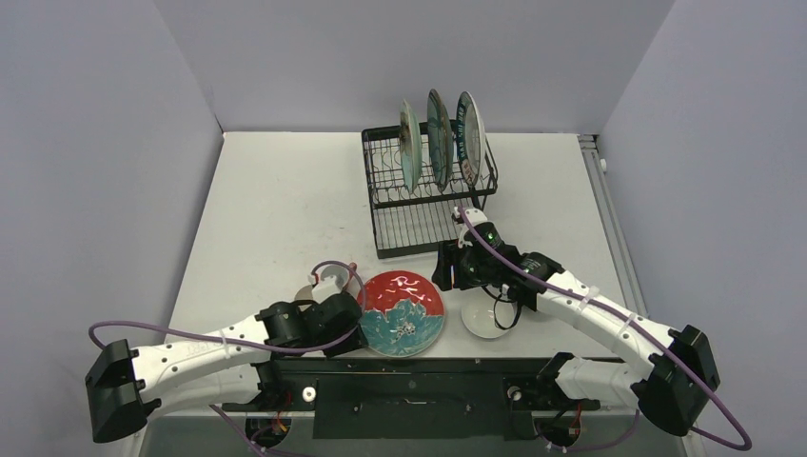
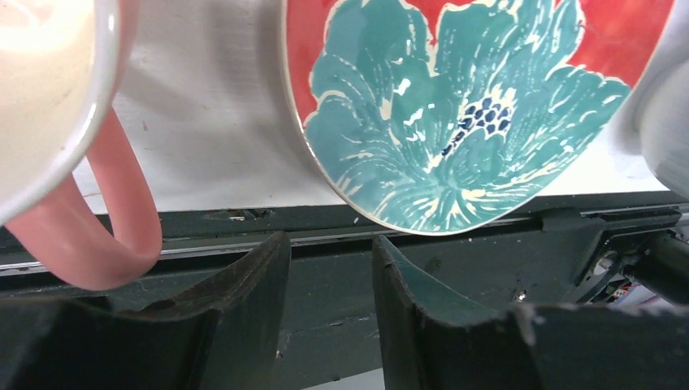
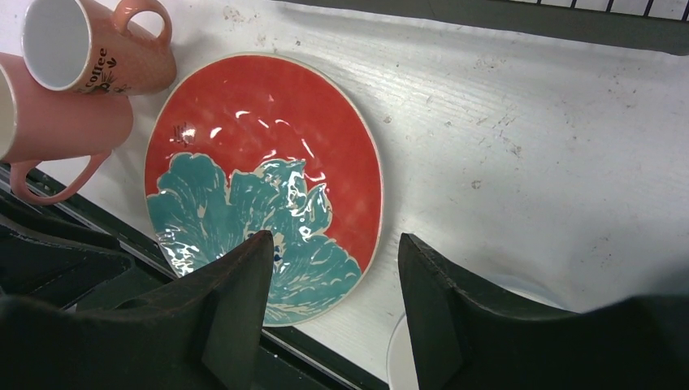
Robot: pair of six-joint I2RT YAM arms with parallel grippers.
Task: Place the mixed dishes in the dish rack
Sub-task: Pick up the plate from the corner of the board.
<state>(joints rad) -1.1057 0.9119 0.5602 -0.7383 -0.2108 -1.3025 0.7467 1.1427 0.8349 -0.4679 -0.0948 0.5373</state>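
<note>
Top view: rack (image 1: 428, 190) sat at 12 o'clock on the table (image 1: 285, 209), in the far half. Three plates stood upright side by side in its upper slots: left plate (image 1: 409, 143), middle plate (image 1: 439, 138), right plate (image 1: 470, 136). Flat plate (image 1: 402, 311) lay at 6 o'clock by the near edge. Bowl (image 1: 487, 319) sat at its 3 o'clock, just beside. Two mugs (image 3: 89, 53) (image 3: 57, 122) sat at its 10 o'clock, touching each other. Left gripper (image 2: 329, 252) was at the flat plate's 9 o'clock. Right gripper (image 3: 333, 244) was between rack and bowl.
</note>
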